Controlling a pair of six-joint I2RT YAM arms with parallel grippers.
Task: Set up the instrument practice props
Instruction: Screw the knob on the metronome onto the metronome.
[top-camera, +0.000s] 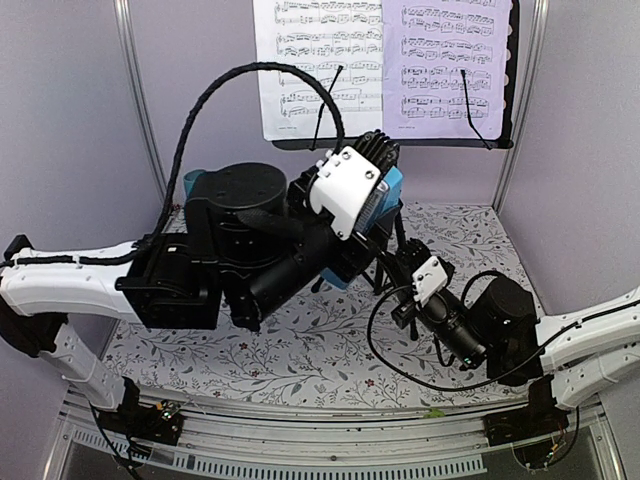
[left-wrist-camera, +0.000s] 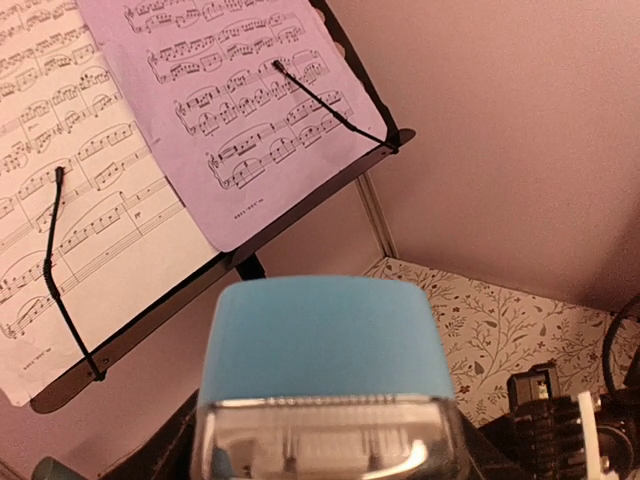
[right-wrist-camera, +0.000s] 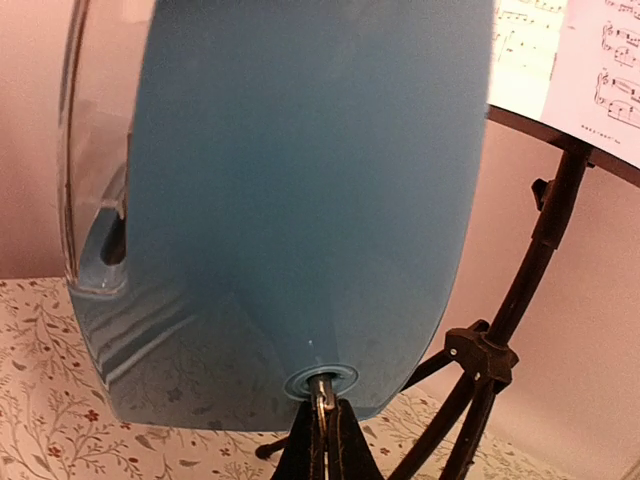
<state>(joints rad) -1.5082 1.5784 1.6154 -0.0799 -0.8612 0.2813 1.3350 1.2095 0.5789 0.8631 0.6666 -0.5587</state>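
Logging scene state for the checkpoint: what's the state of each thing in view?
music stand: upright, carrying both pages.
white page: flat on the stand, left side.
lavender page: flat on the stand, right side.
metronome: held by left gripper, jaws partly open.
winding key: pinched by right gripper, jaws shut.
teal cup: mostly hidden, state unclear.

Top view looks down from behind; both wrist views close, roughly level, sharing metronome (left-wrist-camera: 325, 340), music stand (right-wrist-camera: 545, 230).

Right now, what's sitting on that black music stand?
Two sheet-music pages rest on the tray: a white page left, a lavender page right, each pinned by a thin black arm. They cover the tray's face, so nothing behind them shows.
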